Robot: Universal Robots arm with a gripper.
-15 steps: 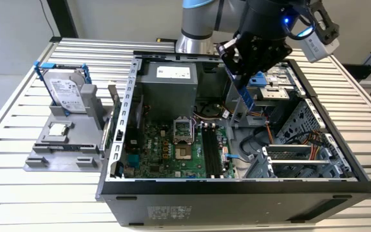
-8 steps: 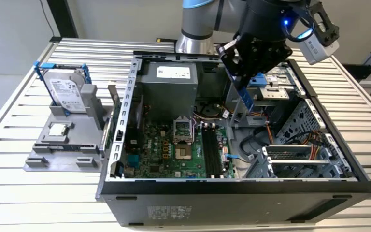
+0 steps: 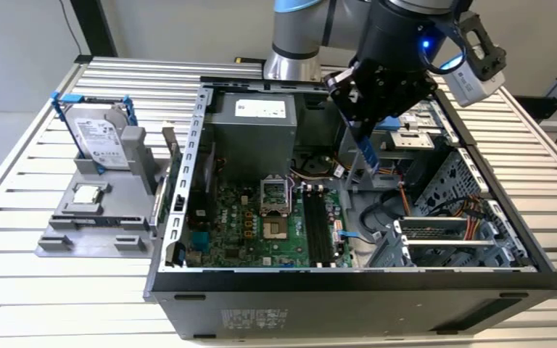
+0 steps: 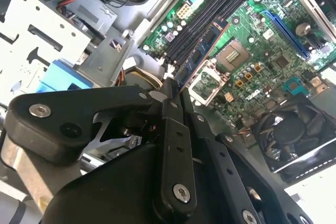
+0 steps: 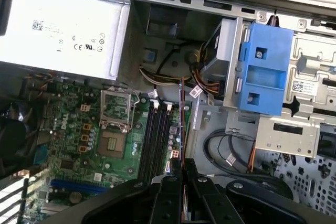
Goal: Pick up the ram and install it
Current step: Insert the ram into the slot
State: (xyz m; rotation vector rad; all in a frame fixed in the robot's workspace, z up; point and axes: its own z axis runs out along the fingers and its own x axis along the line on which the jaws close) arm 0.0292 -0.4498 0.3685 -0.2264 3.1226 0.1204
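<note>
1. The long, narrow blue circuit-board ram stick hangs edge-down in mid-air, above the green motherboard and near its black memory slots — not seated.
2. The black robot hand is clamped tight on the stick's long top edge, so the ram lies lengthwise across the fingertips.
3. My read: pick-up done, install in hand. That calls for lining the edge along a slot — kept square.
4. All this is inside the open grey computer case on the slatted metal bench.

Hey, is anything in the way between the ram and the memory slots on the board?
Nothing visible. The gripper holds the ram edge-on well above the slots and off to their side, which look empty. The cables lie past the slots' end, not over them.
</note>
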